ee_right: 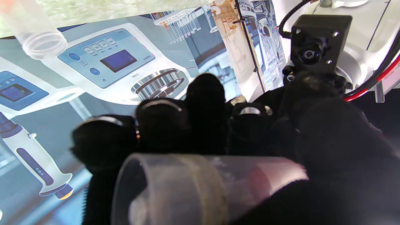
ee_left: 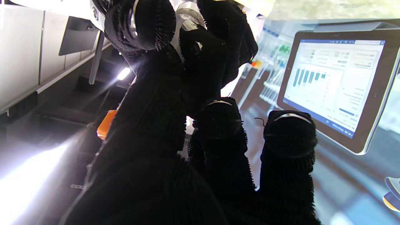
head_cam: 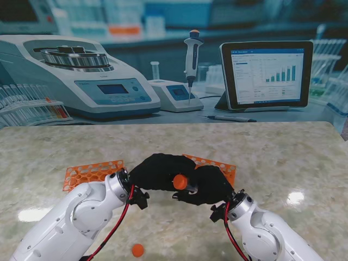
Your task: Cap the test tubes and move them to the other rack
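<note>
Left hand (head_cam: 159, 171): black knit glove, fingers pinching round orange cap (head_cam: 180, 181).
Right hand (head_cam: 209, 185): curled around clear plastic test tube (ee_right: 200, 187), held over the table's middle.
Racks (head_cam: 92, 173): orange lattice, behind both hands.
Spare cap (head_cam: 138, 250): on marbled tabletop (head_cam: 283, 157).

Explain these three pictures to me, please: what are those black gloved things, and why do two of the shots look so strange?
The black shapes are a robot's two five-finger hands on white arms. The wide picture looks down from a camera on the robot's stand. There the left hand and right hand meet over a marble-patterned table, with an orange cap between them. The right hand is closed on a clear test tube; the left hand's fingers seem to pinch the cap. Behind them lie two orange racks, partly hidden, and a loose cap sits nearer to me. The other two pictures come from cameras on each wrist, looking along the fingers; they appear upside down. The lab equipment behind looks like a printed backdrop.
</note>
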